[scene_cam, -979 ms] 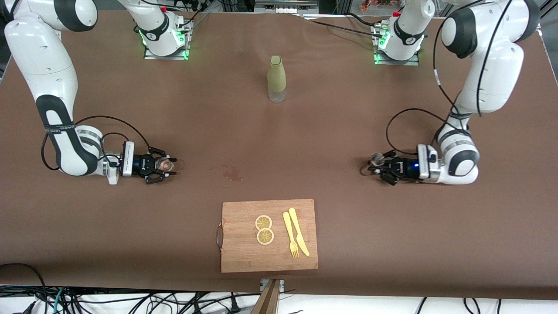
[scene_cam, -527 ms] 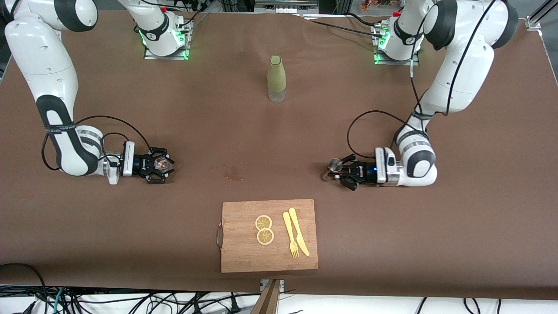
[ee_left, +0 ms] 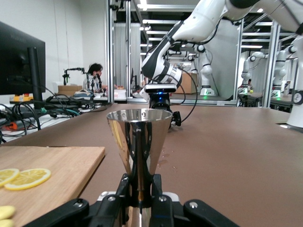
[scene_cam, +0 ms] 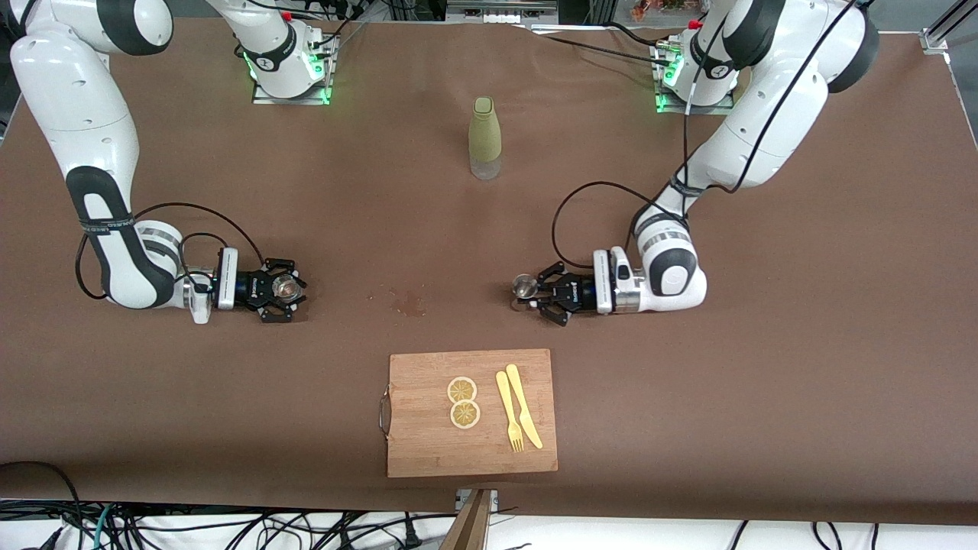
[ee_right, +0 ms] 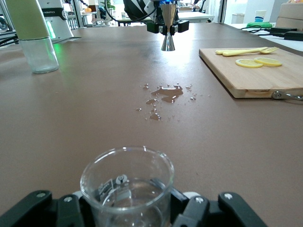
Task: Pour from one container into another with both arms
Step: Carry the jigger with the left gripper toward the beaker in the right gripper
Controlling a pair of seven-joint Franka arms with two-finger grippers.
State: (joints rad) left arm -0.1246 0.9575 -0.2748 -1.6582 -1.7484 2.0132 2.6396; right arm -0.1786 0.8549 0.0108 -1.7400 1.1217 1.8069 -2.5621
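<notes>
**Both Containers Gripped, Arms Set to Meet Mid-Table**

Toward the right arm's end of the table, the right gripper (scene_cam: 286, 289) sits low over the tabletop with its fingers clenched on the clear glass cup (scene_cam: 285, 288). The right wrist view shows the cup (ee_right: 127, 187) upright between the fingers, mouth up, so it can receive liquid. It appears nearly empty.

Between the two grippers lies a small spill (scene_cam: 409, 302) on the brown table (scene_cam: 764, 382); the right wrist view shows it as scattered droplets (ee_right: 163, 94). Farther from the front camera stands the green-sleeved bottle (scene_cam: 485, 137), untouched. Nearer to the camera lies the cutting board (scene_cam: 471, 412) with two lemon slices (scene_cam: 463, 402), a fork (scene_cam: 510, 412) and a knife (scene_cam: 523, 405); these play no part in the pour.

Over the table well short of the spill, toward the left arm's end, the left gripper (scene_cam: 535, 292) grasps the steel jigger (scene_cam: 524, 286) firmly at its narrow waist. The left wrist view shows the jigger (ee_left: 139, 142) vertical, upper cone up. This hold likely keeps any contents level until it is tipped.

Judgement: the pour has not begun; jigger and cup are well apart.
</notes>
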